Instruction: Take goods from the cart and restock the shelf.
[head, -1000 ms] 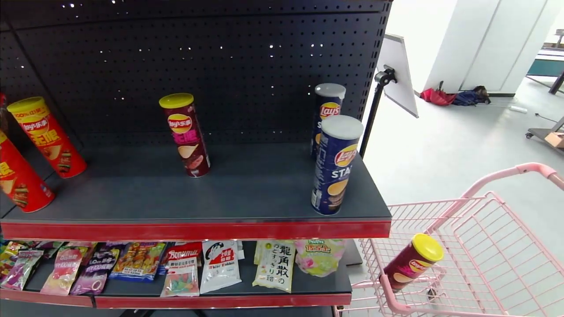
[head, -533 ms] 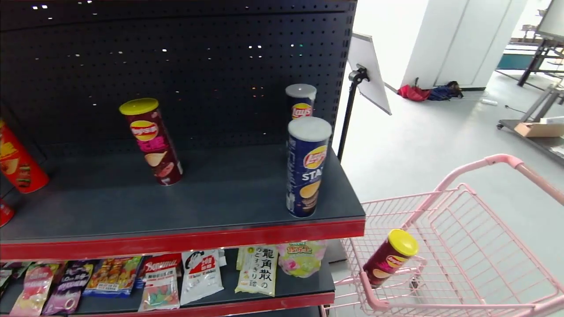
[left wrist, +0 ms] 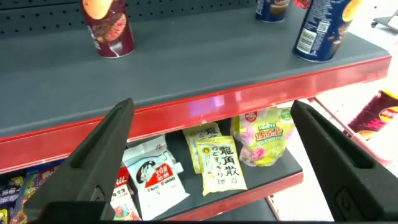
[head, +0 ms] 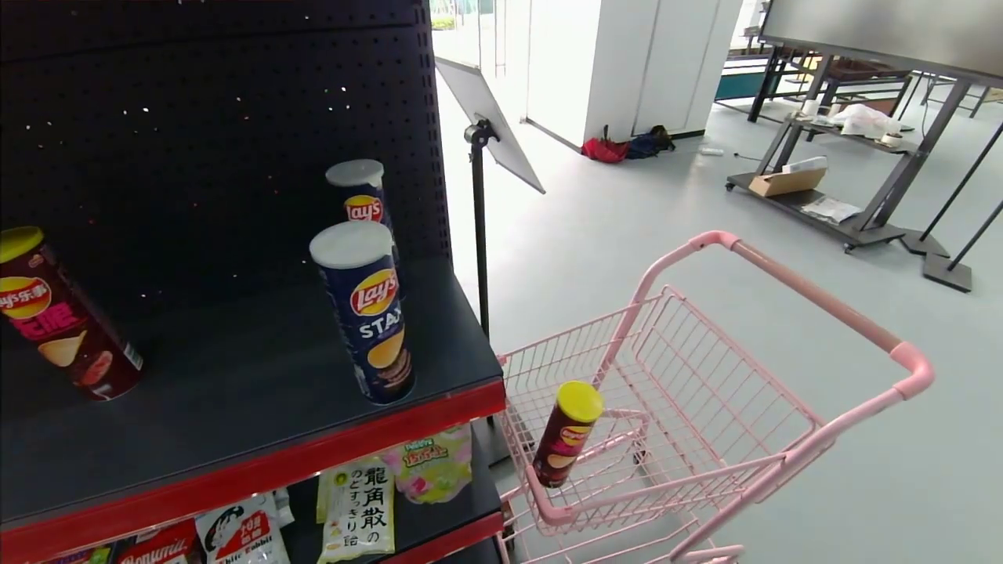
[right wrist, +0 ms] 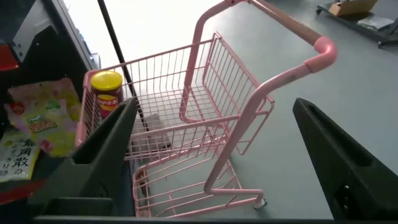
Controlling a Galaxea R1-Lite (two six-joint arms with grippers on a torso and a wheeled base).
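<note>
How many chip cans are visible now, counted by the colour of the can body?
Blue: 2, front blue can and back blue can, both on the shelf.
Maroon: 2, left maroon can on the shelf, right maroon can in the cart.
Total: 4

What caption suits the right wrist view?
Open right gripper facing the pink cart, which holds one yellow-lidded chip can.
</note>
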